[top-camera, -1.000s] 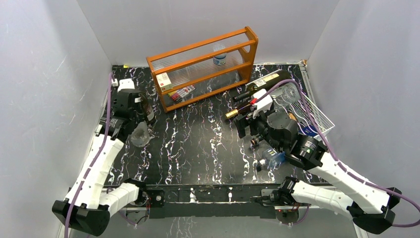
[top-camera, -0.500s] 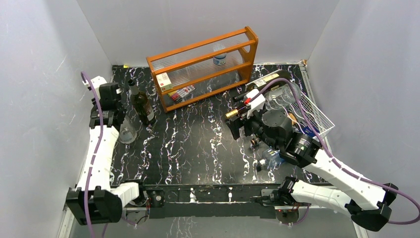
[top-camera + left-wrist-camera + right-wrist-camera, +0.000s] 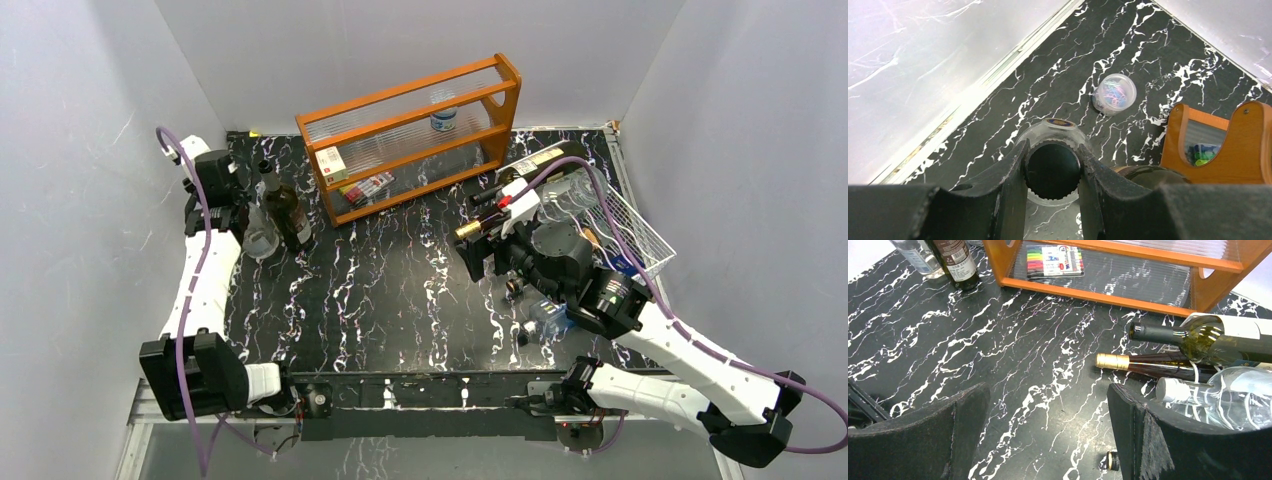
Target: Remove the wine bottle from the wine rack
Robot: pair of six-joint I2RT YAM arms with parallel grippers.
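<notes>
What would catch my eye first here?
Likely the orange wooden shelf with clear ribbed panels, bright at the rear of the black marbled table. Then, on the right, the white wire-grid rack, a green glass wine bottle and a gold-capped dark bottle lying on it, necks toward the open right gripper.

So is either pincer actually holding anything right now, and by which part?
The left pincer grips a clear glass bottle by its dark ribbed cap. The right pincer is open and empty.
</notes>
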